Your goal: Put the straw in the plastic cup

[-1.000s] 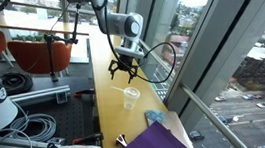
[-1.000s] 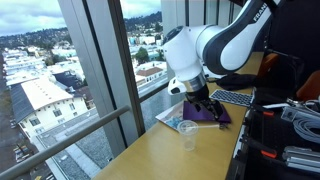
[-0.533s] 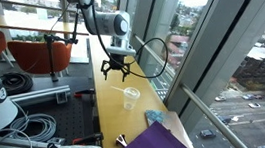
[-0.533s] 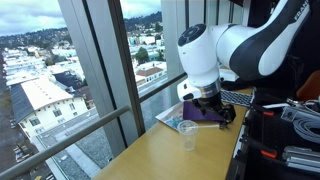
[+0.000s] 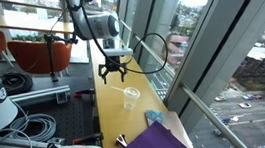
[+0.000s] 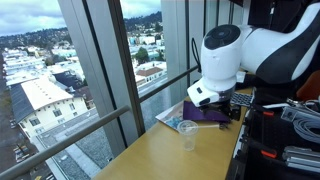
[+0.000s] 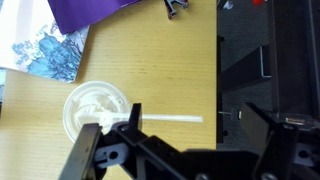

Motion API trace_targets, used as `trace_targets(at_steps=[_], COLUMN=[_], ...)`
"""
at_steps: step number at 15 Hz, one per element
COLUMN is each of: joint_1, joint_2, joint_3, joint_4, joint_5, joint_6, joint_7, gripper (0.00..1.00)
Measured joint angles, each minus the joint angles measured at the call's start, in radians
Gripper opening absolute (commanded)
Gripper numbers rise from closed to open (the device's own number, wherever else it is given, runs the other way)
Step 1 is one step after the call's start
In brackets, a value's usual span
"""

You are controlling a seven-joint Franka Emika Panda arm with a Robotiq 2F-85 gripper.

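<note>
A clear plastic cup [image 7: 95, 108] stands upright on the wooden table; it also shows in both exterior views [image 5: 129, 99] [image 6: 188, 136]. A thin white straw [image 7: 168, 120] lies across the cup's rim, one end sticking out sideways. My gripper [image 7: 193, 108] is open and empty, hovering above the straw, with one finger near the cup and the other past the table edge. In an exterior view the gripper [image 5: 112, 71] hangs open above the table, behind the cup. The straw can be made out in the exterior views.
A purple cloth [image 7: 100, 12] [image 5: 156, 144] lies on the table with a blue-and-white patterned sheet [image 7: 50, 50] beside it and a small black clip [image 7: 178, 8]. The table edge [image 7: 218, 90] drops to dark floor. Windows border the table; cables and equipment [image 5: 28, 131] are opposite.
The arm has moved sideways, away from the window, over the last second. The gripper has stayed open and empty. Cup and straw have not moved.
</note>
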Motion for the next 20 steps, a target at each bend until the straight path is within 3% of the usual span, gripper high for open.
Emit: trace_targets(at_steps=[6,20], joint_1=[0.0,0.0], joint_2=[0.038,0.106], joint_3=[-0.002,-0.003], joint_4=[-0.012,0.046], joint_5=[-0.169,-0.328], joint_6=[0.077,0.081], joint_7=[0.072,0.212], gripper=[1.0,1.0])
